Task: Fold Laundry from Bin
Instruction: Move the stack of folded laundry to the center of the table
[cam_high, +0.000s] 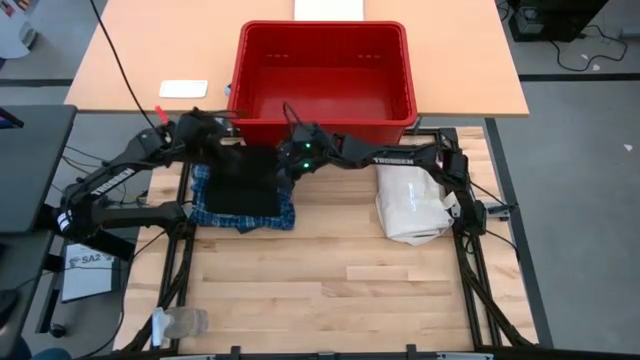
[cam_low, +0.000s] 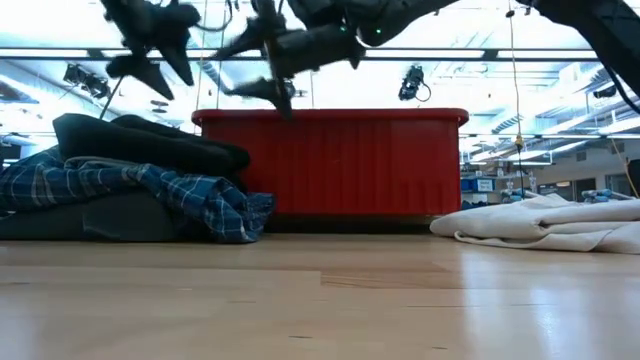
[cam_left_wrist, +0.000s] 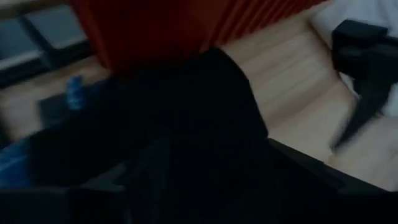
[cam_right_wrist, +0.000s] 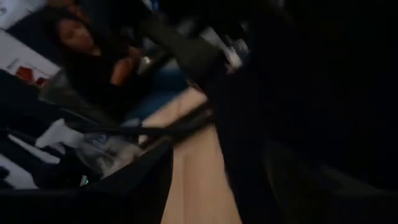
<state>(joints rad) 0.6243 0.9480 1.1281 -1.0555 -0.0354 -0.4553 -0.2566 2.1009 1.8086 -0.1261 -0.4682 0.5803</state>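
- Bench (cam_high: 330, 290): pale wood planks, smooth, slightly shiny in the low view.
- Bin (cam_high: 322, 70): bright red hard plastic tub, rectangular, thick rim, sloping walls; sits at the far edge of the bench, inside looks bare from above.
- Laundry (cam_high: 243, 192): soft stack on the bench, left of centre, just in front of the bin. Black piece (cam_high: 245, 180) on top, roughly square and flat from above; blue-and-white plaid shirt (cam_low: 190, 195) under it, rumpled edges sticking out.
- White fabric bag (cam_high: 412, 205): limp, creased, on the bench to the right, well apart from the stack.
- Low view only: stack has a dark grey layer (cam_low: 110, 218) at the bottom and the black piece bulges, not flat.
- Left wrist view: black cloth fills the middle and lower part of the frame, bin wall behind it.
- Left hand (cam_low: 150, 62): above the stack's far left, fingers spread, released, clear of the cloth.
- Right hand (cam_low: 262, 85): above the stack's far right edge, fingers apart, holding nothing.
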